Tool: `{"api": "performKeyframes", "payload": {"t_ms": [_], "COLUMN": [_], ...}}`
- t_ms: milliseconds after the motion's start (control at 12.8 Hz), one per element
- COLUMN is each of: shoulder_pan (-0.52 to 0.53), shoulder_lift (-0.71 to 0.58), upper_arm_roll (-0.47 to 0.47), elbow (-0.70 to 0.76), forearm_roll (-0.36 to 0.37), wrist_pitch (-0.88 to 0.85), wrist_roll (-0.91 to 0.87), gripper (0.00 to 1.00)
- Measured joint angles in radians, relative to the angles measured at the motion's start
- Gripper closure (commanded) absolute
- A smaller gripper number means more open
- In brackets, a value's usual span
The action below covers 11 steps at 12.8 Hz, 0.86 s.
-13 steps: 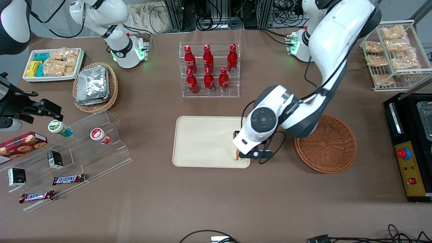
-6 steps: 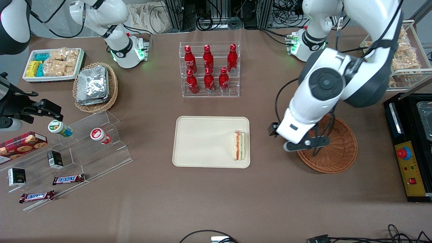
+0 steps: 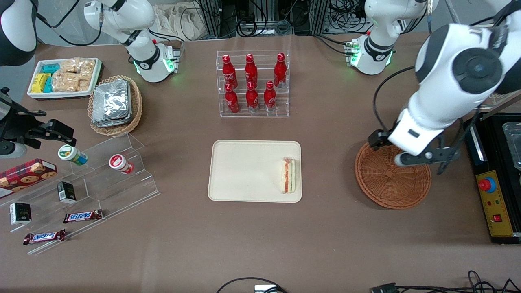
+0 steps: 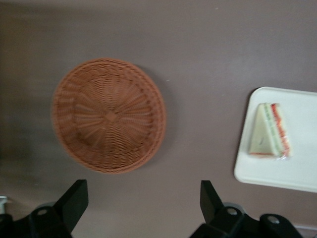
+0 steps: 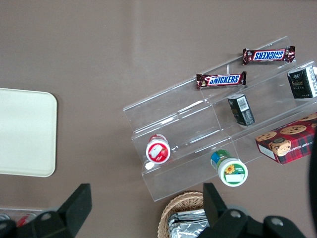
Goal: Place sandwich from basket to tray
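The sandwich (image 3: 288,176) (image 4: 270,132), a pale wedge with red and green layers, lies on the cream tray (image 3: 244,171) (image 4: 297,168) at the tray's edge nearest the basket. The reddish-brown wicker basket (image 3: 386,183) (image 4: 108,115) holds nothing. My gripper (image 3: 421,156) (image 4: 143,198) hangs high above the basket's rim on the working arm's side, open, with nothing between its fingers (image 4: 75,198).
An acrylic rack of red bottles (image 3: 252,83) stands farther from the front camera than the tray. A black control box (image 3: 494,179) sits beside the basket. A wire rack of snack bags (image 3: 474,61), a foil-packet basket (image 3: 114,103) and an acrylic snack stand (image 3: 93,183) are also on the table.
The gripper let go of the sandwich on the tray, rose and swung away to the basket. The sandwich stays put on the tray.
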Motion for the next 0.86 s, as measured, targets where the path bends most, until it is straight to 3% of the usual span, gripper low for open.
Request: {"api": "performKeyframes", "payload": {"t_ms": [392,863], "shoulder_pan": [-0.052,-0.03], "shoulder_lift": [-0.151,-0.154], "upper_arm_roll": [0.229,0.291], "elbow": [-0.13,-0.14], "forearm_roll": [-0.037,-0.049], "wrist_pitch": [-0.004,-0.009], "wrist_roll": [0.27,0.362], "gripper": [0.0,0.0]}}
